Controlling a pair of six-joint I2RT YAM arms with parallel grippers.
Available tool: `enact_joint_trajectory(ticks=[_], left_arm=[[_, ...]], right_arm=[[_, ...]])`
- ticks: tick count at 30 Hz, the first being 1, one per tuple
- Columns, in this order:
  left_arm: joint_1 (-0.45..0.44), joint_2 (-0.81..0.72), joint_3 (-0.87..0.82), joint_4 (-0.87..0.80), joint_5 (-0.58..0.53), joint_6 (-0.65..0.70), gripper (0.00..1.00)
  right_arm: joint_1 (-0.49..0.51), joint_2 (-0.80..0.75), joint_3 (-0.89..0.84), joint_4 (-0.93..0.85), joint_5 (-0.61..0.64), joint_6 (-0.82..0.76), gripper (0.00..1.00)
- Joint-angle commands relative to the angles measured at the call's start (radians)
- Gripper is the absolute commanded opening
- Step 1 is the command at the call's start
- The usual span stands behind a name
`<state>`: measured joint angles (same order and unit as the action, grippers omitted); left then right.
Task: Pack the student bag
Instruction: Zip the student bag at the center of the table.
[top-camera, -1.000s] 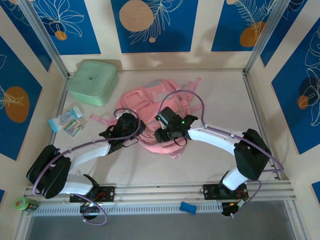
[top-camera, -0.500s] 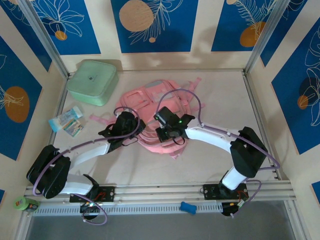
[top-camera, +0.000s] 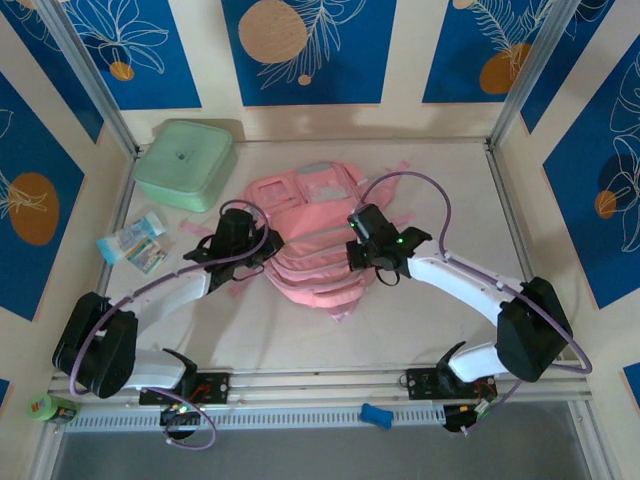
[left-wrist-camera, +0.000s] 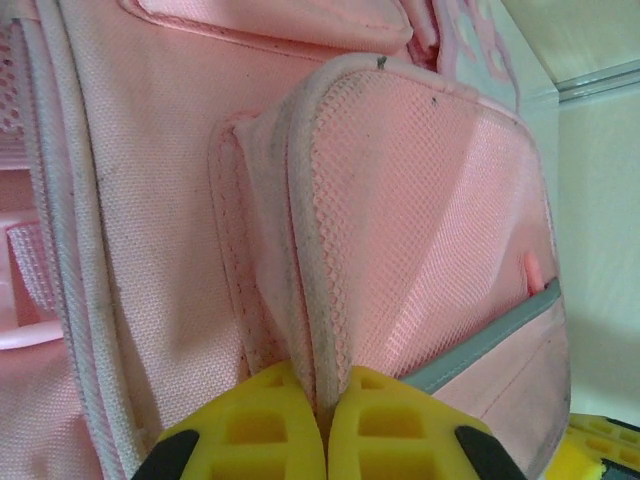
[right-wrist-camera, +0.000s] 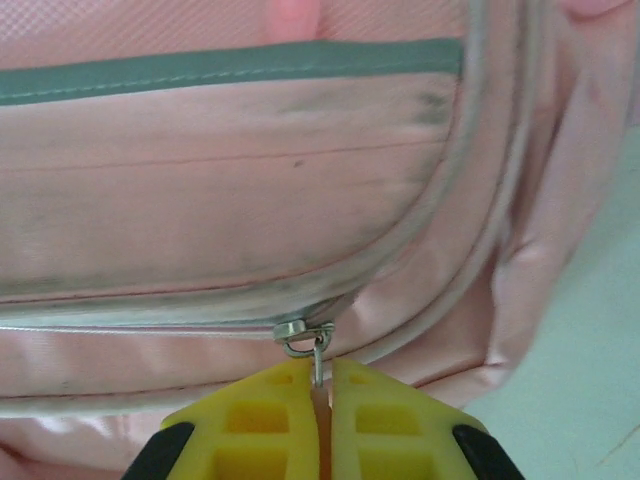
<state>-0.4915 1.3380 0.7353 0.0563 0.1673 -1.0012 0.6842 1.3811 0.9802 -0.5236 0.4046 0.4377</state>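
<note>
The student bag (top-camera: 305, 265) lies flat on the table (top-camera: 440, 180), front face up, and I have an arm at each of its sides. My left tool (left-wrist-camera: 322, 400) is pressed together on the white piped rim (left-wrist-camera: 300, 250) of the bag's mesh pocket (left-wrist-camera: 420, 200), with that strip of fabric pinched between the yellow fingers at the bag's left edge. My right tool (right-wrist-camera: 322, 385) is also pressed together, pinching the small metal zip pull (right-wrist-camera: 318, 358) that hangs from the slider (right-wrist-camera: 298, 330) on the front of the bag, below its grey strip (right-wrist-camera: 230, 68).

I judge the packing has barely begun. Nothing in view is inside the bag. The mint-green box (top-camera: 185, 162) sits up and to the left of the bag, close beside it, and a few small packets (top-camera: 138, 242) lie to the bag's left, beyond my left arm. From the slider the zip line runs shut toward the bag's middle, so the compartment looks closed on that stretch; I cannot tell how the rest of the track stands.

What is in hand is a hold on the bag and a grip on its zip. What is left, as I read it, is to draw the zip open, load the loose things in, and close it.
</note>
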Motion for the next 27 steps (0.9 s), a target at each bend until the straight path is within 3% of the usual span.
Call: enact_joint_trajectory(ticks=[1,6,9,13,16,20,23,27], left_arm=[[0.072,0.002,0.075,0.02,-0.028,0.072,0.0],[0.113,0.119,0.202,-0.007,0.04,0.124,0.0],[0.126,0.169,0.239,0.039,0.074,0.134,0.0],[0.131,0.154,0.204,0.117,0.162,0.124,0.33],[0.118,0.074,0.104,0.145,0.158,0.022,0.46],[-0.012,-0.065,-0.024,0.119,-0.025,-0.101,0.57],[-0.141,-0.126,-0.117,0.203,-0.183,-0.213,0.6],[-0.223,-0.115,-0.164,0.256,-0.294,-0.32,0.61]], right_arm=[[0.047,-0.059,-0.03,-0.139,0.073,-0.005,0.0],[0.249,-0.04,-0.006,-0.073,-0.008,0.004,0.0],[0.268,0.009,0.029,-0.017,-0.078,0.06,0.0],[0.267,0.062,0.066,-0.018,-0.056,0.099,0.0],[0.273,0.069,0.06,-0.031,-0.031,0.113,0.0],[0.27,0.054,0.032,-0.029,-0.029,0.145,0.0],[0.272,0.041,0.014,-0.016,-0.021,0.15,0.0],[0.27,0.043,0.018,-0.021,-0.01,0.151,0.0]])
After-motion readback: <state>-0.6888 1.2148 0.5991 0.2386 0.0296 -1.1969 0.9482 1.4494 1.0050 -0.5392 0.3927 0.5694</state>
